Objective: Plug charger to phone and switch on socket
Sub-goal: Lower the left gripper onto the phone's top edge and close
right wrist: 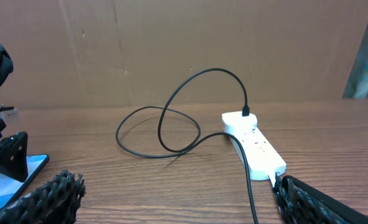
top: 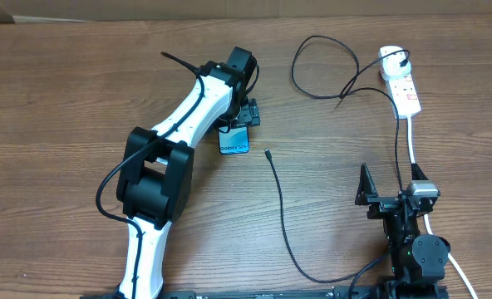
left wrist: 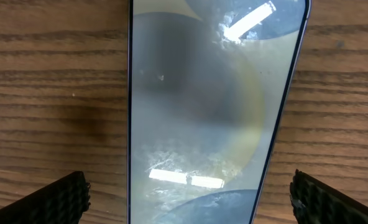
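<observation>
The phone [top: 234, 141] lies on the table with its blue "Galaxy" screen up, partly under my left gripper [top: 244, 115]. In the left wrist view the phone [left wrist: 209, 112] fills the middle, between my open left fingers [left wrist: 190, 199], which do not touch it. The charger cable [top: 283, 220] runs across the table; its free plug tip [top: 268, 153] lies right of the phone. The white socket strip [top: 402, 83] lies at the far right, a black plug in its far end. It also shows in the right wrist view [right wrist: 255, 146]. My right gripper [top: 391, 199] is open and empty [right wrist: 178, 199], well short of the strip.
The strip's thick white cord [top: 412, 145] runs toward my right arm. The black cable loops [top: 317, 71] left of the strip. A cardboard wall [right wrist: 171, 43] stands behind the table.
</observation>
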Tool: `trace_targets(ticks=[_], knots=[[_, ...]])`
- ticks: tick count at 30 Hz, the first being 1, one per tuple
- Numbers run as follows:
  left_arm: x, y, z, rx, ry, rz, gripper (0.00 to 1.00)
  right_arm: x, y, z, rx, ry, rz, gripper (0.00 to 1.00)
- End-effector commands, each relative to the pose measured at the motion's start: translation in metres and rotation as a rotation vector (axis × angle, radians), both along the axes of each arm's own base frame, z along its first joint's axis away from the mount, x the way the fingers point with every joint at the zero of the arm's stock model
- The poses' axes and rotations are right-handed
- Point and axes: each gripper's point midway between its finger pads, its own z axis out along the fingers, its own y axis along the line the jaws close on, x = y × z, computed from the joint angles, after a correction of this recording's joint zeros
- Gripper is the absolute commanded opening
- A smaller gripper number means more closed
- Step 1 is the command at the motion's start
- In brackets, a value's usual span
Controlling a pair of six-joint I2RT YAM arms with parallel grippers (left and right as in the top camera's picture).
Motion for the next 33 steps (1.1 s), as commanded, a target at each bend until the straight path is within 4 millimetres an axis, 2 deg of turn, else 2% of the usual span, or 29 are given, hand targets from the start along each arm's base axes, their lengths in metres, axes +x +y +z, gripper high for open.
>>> trace_targets(ticks=[1,33], knots=[[0.0016,0.0021,-0.0043,0.020,-0.002,0.003,1.00,0.0002,0.0012,-0.0020,-0.005,-0.003,0.004,1.00],[0.0049,0.0036,-0.0127,0.028,-0.017,-0.010,1.00,0.0002,0.0012,-0.0020,-0.005,-0.003,0.004,1.00]])
